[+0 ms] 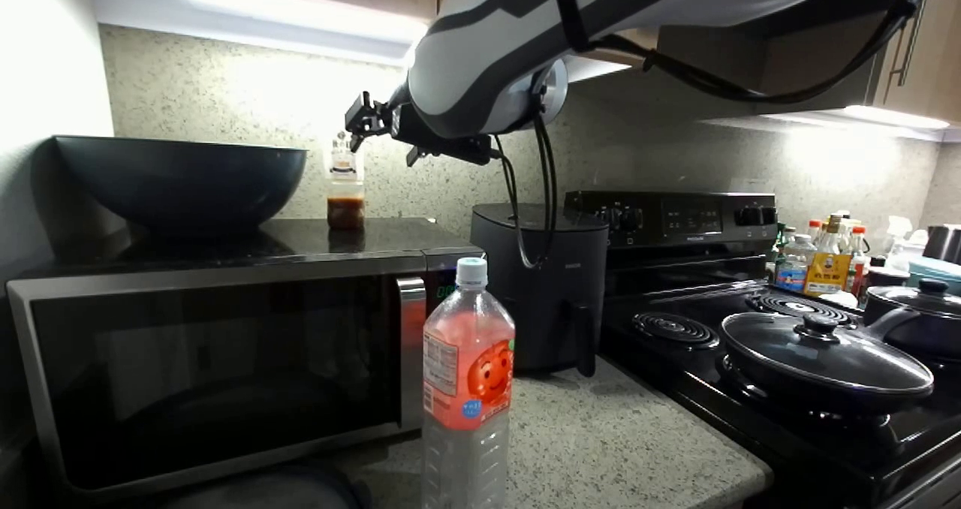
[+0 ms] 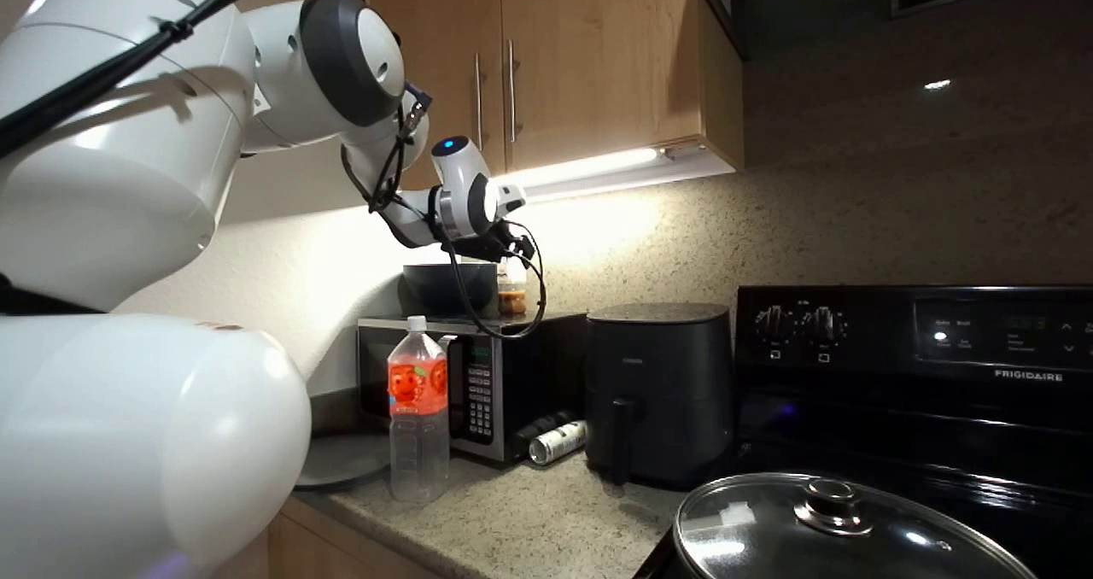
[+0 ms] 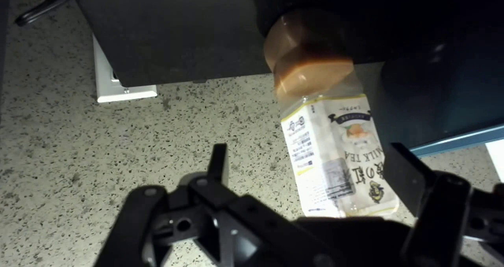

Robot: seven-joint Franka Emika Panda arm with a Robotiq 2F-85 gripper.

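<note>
One dark bowl stands at far left in an exterior view, on top of the microwave; just right of it, on that same top, I record the milk tea bottle, upright, brown contents in its lower part; contact between bowl and bottle I cannot confirm. Next comes my pincer, at the height of the bottle's upper part, fingers spread wide, nothing gripped; in the wrist view the bottle shows between them, nearer the finger at that picture's right, its upper end hidden; whether it truly lies within the gap I cannot tell. Further right, a red-labelled bottle stands capped on the bench; behind it, the air fryer; at the right, a lidded pan on the stove.

Finding: I judge the step in hand to be an approach to the milk tea bottle, with the grip not yet made; the next move, in my opinion, calls for centring the bottle between the fingers, keeping the nearer finger off the bowl's rim, then closing gently; thin plastic could dent or tip if pushed off-centre.
</note>
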